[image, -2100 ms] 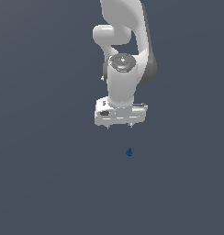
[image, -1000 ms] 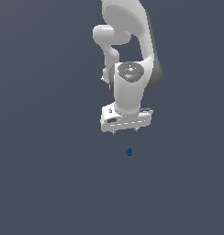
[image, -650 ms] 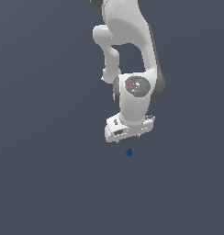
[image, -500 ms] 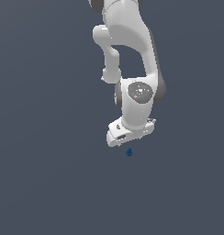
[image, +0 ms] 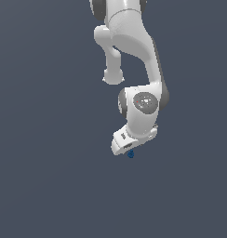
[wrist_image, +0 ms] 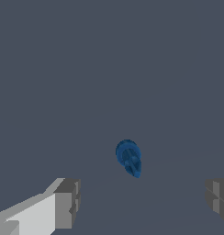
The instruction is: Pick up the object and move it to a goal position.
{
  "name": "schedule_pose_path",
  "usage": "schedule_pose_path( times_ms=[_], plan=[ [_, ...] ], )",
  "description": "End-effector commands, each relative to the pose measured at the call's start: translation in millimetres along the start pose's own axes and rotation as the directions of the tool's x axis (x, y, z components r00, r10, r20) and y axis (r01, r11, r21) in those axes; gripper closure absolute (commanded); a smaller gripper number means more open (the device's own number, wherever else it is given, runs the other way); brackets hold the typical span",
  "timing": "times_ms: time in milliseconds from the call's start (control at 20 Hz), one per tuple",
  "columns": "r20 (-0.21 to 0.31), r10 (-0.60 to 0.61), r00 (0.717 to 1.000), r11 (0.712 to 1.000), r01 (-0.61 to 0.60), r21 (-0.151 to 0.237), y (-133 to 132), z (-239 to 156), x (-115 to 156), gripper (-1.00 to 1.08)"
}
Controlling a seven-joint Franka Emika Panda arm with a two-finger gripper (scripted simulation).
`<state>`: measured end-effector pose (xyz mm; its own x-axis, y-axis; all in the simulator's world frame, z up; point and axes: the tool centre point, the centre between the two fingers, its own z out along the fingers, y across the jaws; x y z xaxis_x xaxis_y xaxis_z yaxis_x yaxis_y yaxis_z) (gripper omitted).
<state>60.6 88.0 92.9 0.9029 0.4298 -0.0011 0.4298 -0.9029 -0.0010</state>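
The object (image: 130,154) is a tiny dark blue roundish lump on the grey floor, just under the white hand in the exterior view. In the wrist view the object (wrist_image: 128,158) lies between the two grey fingertips (wrist_image: 68,204), a little beyond them. My gripper (wrist_image: 143,202) is open and empty, its jaws wide apart on either side of the lump. In the exterior view the gripper (image: 129,148) is low, right above the lump, and its fingers are hidden behind the hand.
The white arm (image: 134,56) reaches down from the top of the exterior view. The floor (image: 50,186) is plain dark grey all around, with nothing else on it.
The arm has stretched out and the hand has come down toward the blue lump, from well above it to right over it. The lump has not moved.
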Motion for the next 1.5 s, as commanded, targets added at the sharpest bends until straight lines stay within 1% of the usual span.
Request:
schedule_pose_path(
  times_ms=[0, 200, 600, 850, 900, 1450],
  plan=[
    [0.0, 0.0, 1.0, 1.0, 0.0, 0.0, 0, 0, 0, -0.92],
    [-0.001, -0.001, 1.0, 1.0, 0.001, 0.0, 0, 9, 0, -0.92],
    [-0.001, -0.005, 1.0, 1.0, 0.005, -0.001, 0, 47, 0, -0.92],
    [-0.001, -0.005, 1.0, 1.0, 0.005, -0.001, 0, 50, 1, -0.92],
    [-0.001, -0.005, 1.0, 1.0, 0.005, -0.001, 0, 50, 1, 1.08],
    [-0.001, -0.005, 1.0, 1.0, 0.005, -0.001, 0, 50, 1, 1.08]
  ],
)
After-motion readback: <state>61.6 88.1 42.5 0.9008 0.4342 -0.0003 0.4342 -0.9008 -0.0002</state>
